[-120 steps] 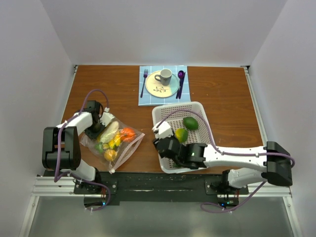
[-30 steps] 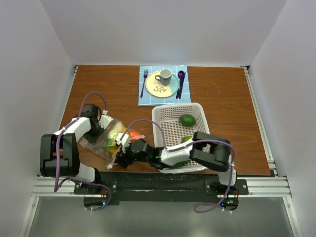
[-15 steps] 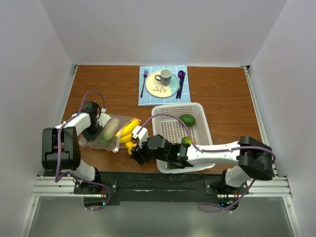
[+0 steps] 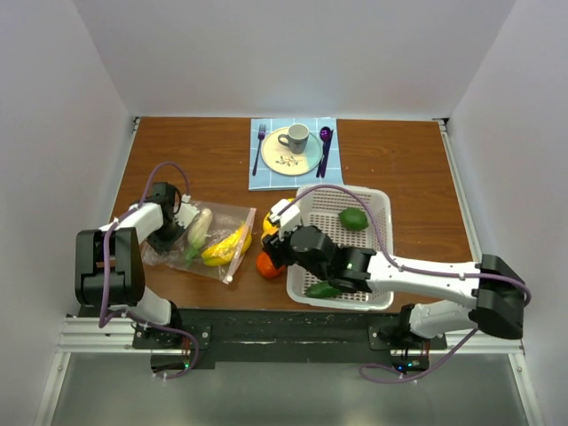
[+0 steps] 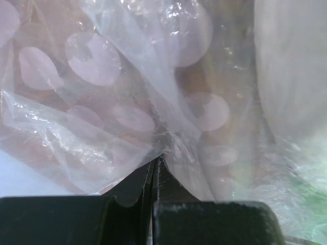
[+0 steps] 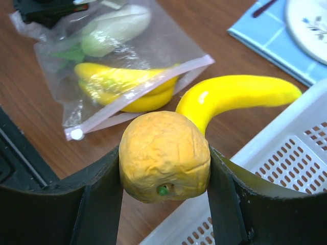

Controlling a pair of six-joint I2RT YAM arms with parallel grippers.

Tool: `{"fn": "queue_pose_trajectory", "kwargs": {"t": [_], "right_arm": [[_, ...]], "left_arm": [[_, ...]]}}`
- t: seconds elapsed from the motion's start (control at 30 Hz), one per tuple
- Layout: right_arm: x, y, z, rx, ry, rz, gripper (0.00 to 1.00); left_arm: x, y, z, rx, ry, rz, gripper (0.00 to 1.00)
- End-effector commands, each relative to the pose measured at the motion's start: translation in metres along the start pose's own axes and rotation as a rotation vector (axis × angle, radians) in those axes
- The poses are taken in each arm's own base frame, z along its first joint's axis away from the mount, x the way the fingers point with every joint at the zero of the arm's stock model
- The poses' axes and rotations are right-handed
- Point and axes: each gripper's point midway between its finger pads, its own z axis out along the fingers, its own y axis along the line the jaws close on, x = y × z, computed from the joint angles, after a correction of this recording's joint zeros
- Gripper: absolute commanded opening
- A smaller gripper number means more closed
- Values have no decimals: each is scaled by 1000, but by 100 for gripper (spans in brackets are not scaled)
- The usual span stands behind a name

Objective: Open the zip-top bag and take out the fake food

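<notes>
Now right gripper clasps a yellow fruit by the basket — left gripper pinches the bag.

You see a clear zip-top bag edged pink, an orange-yellow fruit, a white perforated basket, a brown wood-grain table.

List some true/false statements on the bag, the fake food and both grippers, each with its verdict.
1. The right gripper grips a wrinkled yellow-orange fruit. True.
2. The zip-top bag is empty. False: yellow pieces and a pale vegetable lie inside it.
3. The left gripper is open, clear of the bag. False: it is shut on the bag's plastic.
4. A curved yellow piece is held above the table outside the bag. True.
5. The basket holds green pieces. True.
</notes>
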Motion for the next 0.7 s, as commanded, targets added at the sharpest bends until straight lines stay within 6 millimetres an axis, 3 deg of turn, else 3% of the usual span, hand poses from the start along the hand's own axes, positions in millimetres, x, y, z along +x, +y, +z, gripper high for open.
{"fn": "queue_pose_trajectory", "kwargs": {"t": [0.0, 0.2, 0.37, 0.4, 0.47, 0.5, 0.67], "right_arm": [[1, -62, -22, 258, -29, 18, 0], [12, -111, -39, 451, 4, 77, 2], [26, -131, -45, 547, 61, 94, 1], [25, -132, -45, 551, 65, 98, 19], [28, -135, -46, 566, 80, 103, 63], [28, -135, -45, 564, 83, 106, 98], [23, -125, -43, 481, 104, 101, 99]], "left_arm": [[-3, -5, 9, 37, -15, -8, 0], [-3, -5, 8, 40, -21, -6, 0], [-4, -5, 8, 37, -24, -2, 0], [-4, -5, 8, 39, -24, -3, 0], [-4, -5, 8, 41, -26, -5, 0], [-4, -6, 8, 40, -25, -2, 0], [-3, -6, 9, 40, -25, 0, 0]]}}
